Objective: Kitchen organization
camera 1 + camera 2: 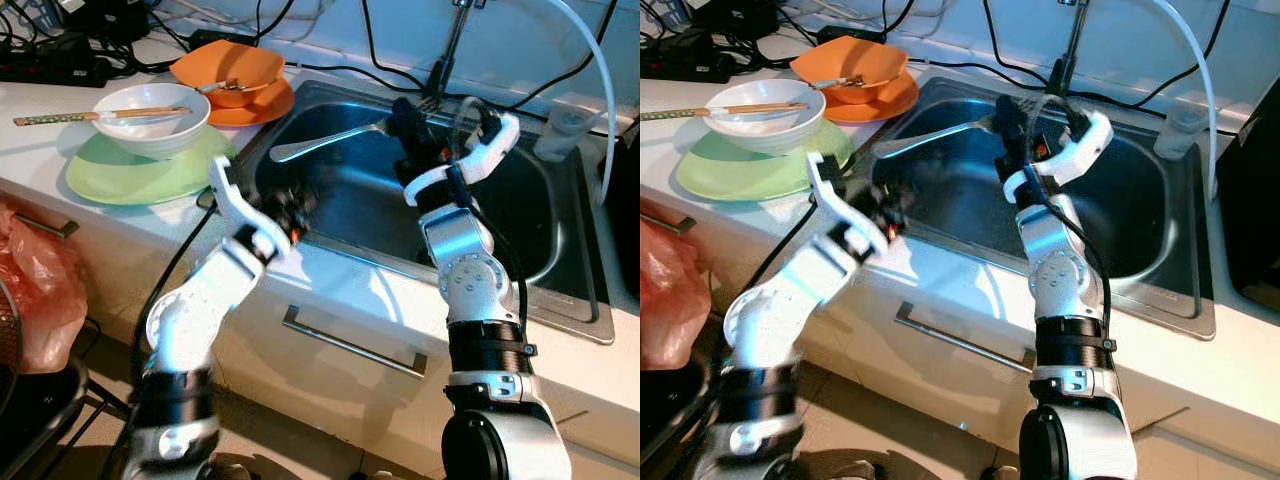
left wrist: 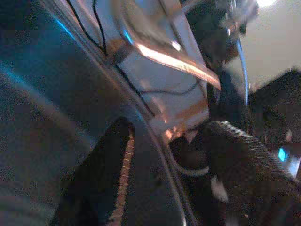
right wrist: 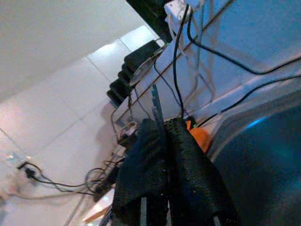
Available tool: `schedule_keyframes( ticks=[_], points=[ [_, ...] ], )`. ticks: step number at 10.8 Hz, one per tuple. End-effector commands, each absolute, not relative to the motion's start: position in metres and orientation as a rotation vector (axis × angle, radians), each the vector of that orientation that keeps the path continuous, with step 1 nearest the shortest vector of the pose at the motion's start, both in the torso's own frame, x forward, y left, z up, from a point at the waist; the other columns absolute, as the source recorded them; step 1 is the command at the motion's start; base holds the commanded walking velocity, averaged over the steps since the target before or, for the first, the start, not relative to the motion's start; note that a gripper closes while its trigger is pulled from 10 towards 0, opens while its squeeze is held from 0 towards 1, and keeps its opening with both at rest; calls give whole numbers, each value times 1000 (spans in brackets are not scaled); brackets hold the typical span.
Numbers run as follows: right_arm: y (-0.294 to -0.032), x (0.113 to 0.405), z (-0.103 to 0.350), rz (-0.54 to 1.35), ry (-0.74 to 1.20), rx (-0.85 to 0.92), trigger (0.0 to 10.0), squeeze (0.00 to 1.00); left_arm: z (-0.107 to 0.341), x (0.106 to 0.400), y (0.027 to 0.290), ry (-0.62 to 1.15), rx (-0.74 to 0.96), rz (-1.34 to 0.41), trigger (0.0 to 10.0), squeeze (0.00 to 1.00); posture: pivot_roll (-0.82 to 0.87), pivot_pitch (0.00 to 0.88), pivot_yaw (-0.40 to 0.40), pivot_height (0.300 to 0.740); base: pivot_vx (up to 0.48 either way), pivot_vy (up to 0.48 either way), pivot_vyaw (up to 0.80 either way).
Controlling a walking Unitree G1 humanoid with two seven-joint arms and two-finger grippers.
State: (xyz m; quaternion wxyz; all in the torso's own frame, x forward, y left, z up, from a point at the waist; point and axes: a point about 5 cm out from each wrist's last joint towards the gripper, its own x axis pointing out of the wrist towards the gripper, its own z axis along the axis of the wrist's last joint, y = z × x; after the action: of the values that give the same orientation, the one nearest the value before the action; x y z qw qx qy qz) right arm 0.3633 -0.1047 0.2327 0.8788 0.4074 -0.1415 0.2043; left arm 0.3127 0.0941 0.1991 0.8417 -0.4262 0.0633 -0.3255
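**Steel fork held over the sink**

Steel shines across the sink (image 1: 560,290), a deep basin set in a pale counter (image 1: 40,150). Over the basin the right gripper (image 1: 405,118) has its two black fingers (image 3: 188,174) pressed together on the tine end of a fork (image 1: 320,143); in the right wrist view the tines poke out between the closed fingers. The fork's handle reaches out towards the robot's left, lying roughly level above the sink's left part, and its end hangs close to the basin's left wall.

The left gripper (image 1: 295,212) sits lower, at the front-left corner of the sink, just beside the rim. In the left wrist view its fingers (image 2: 244,169) stand apart with a clear gap between them, and nothing is held there.

On the counter to the left of the sink a white bowl (image 1: 152,120) stands on a green plate (image 1: 120,175), with a pair of chopsticks (image 1: 90,116) lying across the bowl's rim. Behind them an orange bowl (image 1: 228,68) rests on an orange plate (image 1: 262,108). A tap (image 1: 450,45) rises behind the sink, and black cables (image 1: 330,68) trail along the back of the counter. A clear cup (image 1: 565,128) stands at the sink's far-right corner. A red plastic bag (image 1: 40,290) hangs below the counter on the left.
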Motion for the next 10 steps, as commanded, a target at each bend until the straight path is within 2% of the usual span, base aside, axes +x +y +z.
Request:
schedule_keyframes(
  ticks=[1,3,4,6,10],
  points=[
    [-104,365,240,421,-322,781,10000,0,200,307,90,142,-831,-726,10000,1000,27,67,-28,740,0,0,0],
    [-107,366,240,398,-342,679,10000,0,195,305,95,146,-747,-695,10000,1000,32,70,-27,740,0,0,0],
    [-113,369,240,366,-370,526,10000,0,198,303,101,137,-725,-688,10000,1000,40,75,-26,740,0,0,0],
    [-120,372,241,340,-391,423,10000,0,201,301,104,121,-673,-695,10000,1000,45,80,-27,740,0,0,0],
    [-154,381,224,218,-350,-1,10000,0,202,310,129,54,-505,-532,10000,1000,58,91,-30,740,0,0,0]
  ],
)
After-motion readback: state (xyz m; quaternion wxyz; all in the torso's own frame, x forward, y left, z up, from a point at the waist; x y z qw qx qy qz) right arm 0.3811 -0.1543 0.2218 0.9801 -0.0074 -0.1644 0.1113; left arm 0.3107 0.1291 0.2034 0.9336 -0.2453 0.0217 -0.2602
